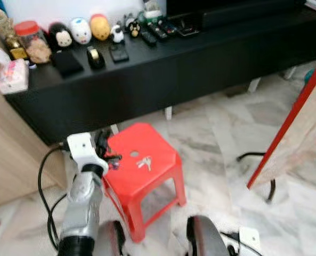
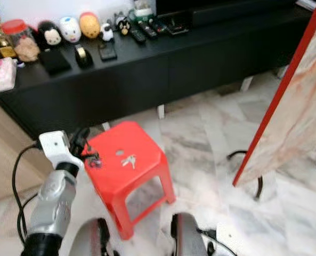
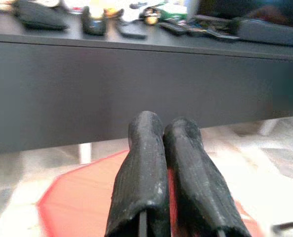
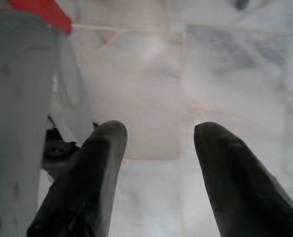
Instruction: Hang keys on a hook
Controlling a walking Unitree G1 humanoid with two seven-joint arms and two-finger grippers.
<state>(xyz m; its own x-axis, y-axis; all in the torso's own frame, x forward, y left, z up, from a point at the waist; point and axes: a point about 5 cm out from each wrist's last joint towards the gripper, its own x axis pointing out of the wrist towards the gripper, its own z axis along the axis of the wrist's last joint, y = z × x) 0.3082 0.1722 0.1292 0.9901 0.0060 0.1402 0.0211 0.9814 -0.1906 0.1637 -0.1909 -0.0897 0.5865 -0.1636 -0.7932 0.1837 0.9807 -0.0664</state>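
A small bunch of silver keys (image 1: 144,162) lies on top of a red plastic stool (image 1: 158,154), near its middle. My left gripper (image 1: 105,146) hovers over the stool's left rear corner, a hand's width left of the keys. Seen from the left wrist, its two black fingers (image 3: 146,148) are pressed together with nothing between them, above the stool's red top (image 3: 82,192). My right gripper (image 4: 158,131) hangs low with its fingers wide apart over the marble floor (image 4: 151,74), beside a corner of the stool (image 4: 42,10).
A long black low cabinet (image 1: 163,69) runs behind the stool, carrying figurines (image 1: 80,31), a jar (image 1: 32,40) and remotes (image 1: 158,29). A wooden cupboard (image 1: 8,154) stands left. A red-edged board (image 1: 301,122) leans at the right. Black cables (image 1: 43,186) hang along my arms.
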